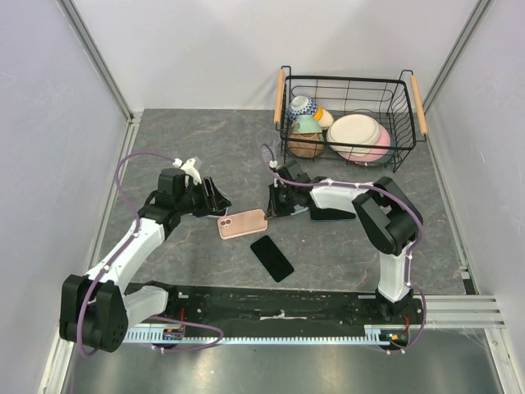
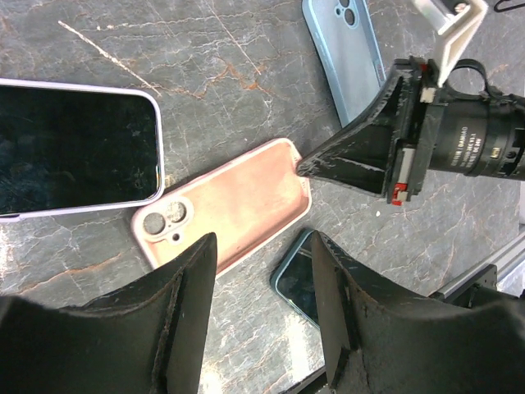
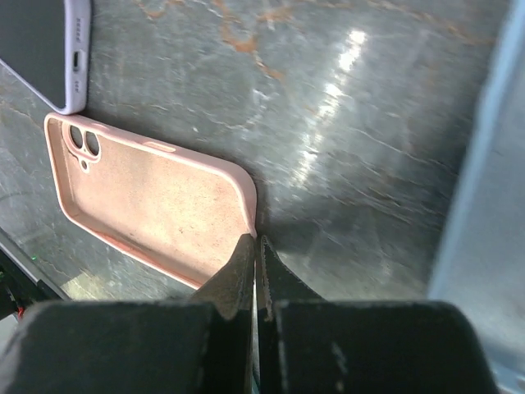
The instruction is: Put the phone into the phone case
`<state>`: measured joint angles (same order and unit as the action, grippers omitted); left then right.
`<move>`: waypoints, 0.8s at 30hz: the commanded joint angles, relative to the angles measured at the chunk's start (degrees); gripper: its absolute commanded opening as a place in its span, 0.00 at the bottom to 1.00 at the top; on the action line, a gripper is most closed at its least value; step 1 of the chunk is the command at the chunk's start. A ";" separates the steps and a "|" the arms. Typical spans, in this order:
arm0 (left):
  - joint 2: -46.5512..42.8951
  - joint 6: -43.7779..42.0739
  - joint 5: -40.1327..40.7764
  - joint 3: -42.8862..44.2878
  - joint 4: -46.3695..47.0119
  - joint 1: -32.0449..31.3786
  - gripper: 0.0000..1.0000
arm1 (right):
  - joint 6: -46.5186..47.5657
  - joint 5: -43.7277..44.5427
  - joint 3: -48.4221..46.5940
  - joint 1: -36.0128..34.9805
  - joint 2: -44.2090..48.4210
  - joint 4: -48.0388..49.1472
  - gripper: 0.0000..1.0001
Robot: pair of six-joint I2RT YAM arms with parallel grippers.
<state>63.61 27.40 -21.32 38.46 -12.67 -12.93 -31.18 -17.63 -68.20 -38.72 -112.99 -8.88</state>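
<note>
Right wrist: closed hand [image 3: 256, 246] touches pink case [image 3: 156, 201] rim.

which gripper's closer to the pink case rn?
Right. The right gripper is shut, with its tips against the rim of the pink case at the end opposite the camera cutout. The left gripper is open by the cutout end, apparently not touching it.

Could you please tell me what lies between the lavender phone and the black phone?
The pink phone case lies between the lavender phone and the black phone, clearest in the left wrist view.
</note>
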 commanded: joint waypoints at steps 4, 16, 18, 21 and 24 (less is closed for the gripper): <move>1.42 0.29 -2.67 0.13 2.73 0.18 0.57 | 3.32 5.23 7.55 3.47 4.62 -1.66 0.00; 3.80 0.81 -4.43 -0.31 5.02 0.18 0.56 | 4.28 6.82 13.27 6.55 9.45 -2.10 0.00; 4.23 0.90 -5.04 -0.58 5.28 0.18 0.57 | 4.55 6.29 12.40 6.46 9.63 -2.19 0.00; 4.76 1.17 -6.10 -0.84 5.55 0.18 0.57 | 4.55 5.85 11.61 6.55 10.07 -2.45 0.02; 5.46 1.34 -6.71 -1.45 6.42 0.18 0.57 | 4.55 6.20 11.60 6.55 11.21 -2.37 0.12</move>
<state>68.27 27.44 -25.26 37.91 -9.19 -12.93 -28.84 -15.51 -56.49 -32.73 -103.66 -7.57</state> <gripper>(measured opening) 0.567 0.058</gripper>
